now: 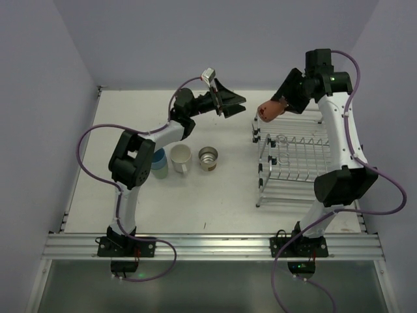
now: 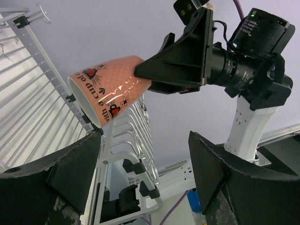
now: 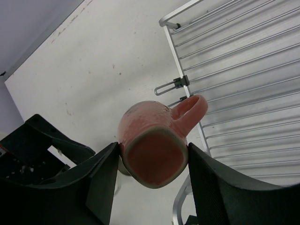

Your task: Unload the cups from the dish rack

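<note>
My right gripper (image 1: 272, 109) is shut on the salmon-pink cup (image 1: 267, 109) and holds it on its side in the air above the far left corner of the dish rack (image 1: 296, 160). In the right wrist view the cup's base (image 3: 154, 161) sits between my fingers, with its handle (image 3: 190, 110) pointing at the rack (image 3: 234, 70). My left gripper (image 1: 244, 105) is open and empty, just left of the cup and facing it. The left wrist view shows the cup (image 2: 110, 89) beyond my open fingers (image 2: 51, 187). The light blue (image 1: 158, 163), white (image 1: 180, 157) and silver metal (image 1: 208, 158) cups stand on the table. No pale green cup shows.
The three standing cups form a row left of the rack, beside the left arm's elbow (image 1: 133, 156). The silver rack takes up the right half of the table (image 1: 215, 202). Walls close in the left, back and right sides.
</note>
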`<state>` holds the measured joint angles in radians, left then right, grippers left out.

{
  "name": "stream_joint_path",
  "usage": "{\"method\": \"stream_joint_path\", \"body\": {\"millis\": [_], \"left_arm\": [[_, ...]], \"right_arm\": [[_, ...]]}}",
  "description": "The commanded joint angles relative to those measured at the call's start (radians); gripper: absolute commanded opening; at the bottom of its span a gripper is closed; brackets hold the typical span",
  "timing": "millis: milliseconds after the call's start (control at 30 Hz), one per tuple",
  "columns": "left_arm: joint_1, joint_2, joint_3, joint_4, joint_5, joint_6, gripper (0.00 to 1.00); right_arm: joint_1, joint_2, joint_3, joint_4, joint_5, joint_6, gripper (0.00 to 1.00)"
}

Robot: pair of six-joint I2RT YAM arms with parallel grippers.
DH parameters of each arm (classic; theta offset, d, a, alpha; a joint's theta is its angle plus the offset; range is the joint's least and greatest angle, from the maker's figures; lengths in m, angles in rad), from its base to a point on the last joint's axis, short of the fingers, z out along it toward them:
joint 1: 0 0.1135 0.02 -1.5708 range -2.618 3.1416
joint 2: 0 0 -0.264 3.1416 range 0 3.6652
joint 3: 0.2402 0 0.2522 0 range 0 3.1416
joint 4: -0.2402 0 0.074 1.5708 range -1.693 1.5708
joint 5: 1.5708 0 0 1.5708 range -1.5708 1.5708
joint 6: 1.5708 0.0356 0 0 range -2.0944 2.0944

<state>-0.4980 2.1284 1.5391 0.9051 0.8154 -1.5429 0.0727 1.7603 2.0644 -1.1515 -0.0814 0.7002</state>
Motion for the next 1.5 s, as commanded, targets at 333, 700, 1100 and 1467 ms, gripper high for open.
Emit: {"method": "stream_joint_path", "body": {"millis": [333,700,1100,1467], "left_arm": [[-0.017,0.001,-0.004,0.084,-0.009,-0.037,0.79],[-0.037,0.005,-0.002,0.136,-0.021,-0.082,0.79],[-0.053,0.001,0.003,0.276,-0.068,-0.184,0.68],[-0.056,-0.004,-0.016,0.318,-0.116,-0.238,0.16]], "right_arm": [[0.025,-0.082,0.028,0.073,-0.156,0.054,0.00],[0.056,-0.085,0.016,0.128,-0.202,0.081,0.00],[0.065,-0.107,-0.070,0.196,-0.271,0.131,0.00],[0.090,-0.171,-0.202,0.272,-0.333,0.194,0.00]]}}
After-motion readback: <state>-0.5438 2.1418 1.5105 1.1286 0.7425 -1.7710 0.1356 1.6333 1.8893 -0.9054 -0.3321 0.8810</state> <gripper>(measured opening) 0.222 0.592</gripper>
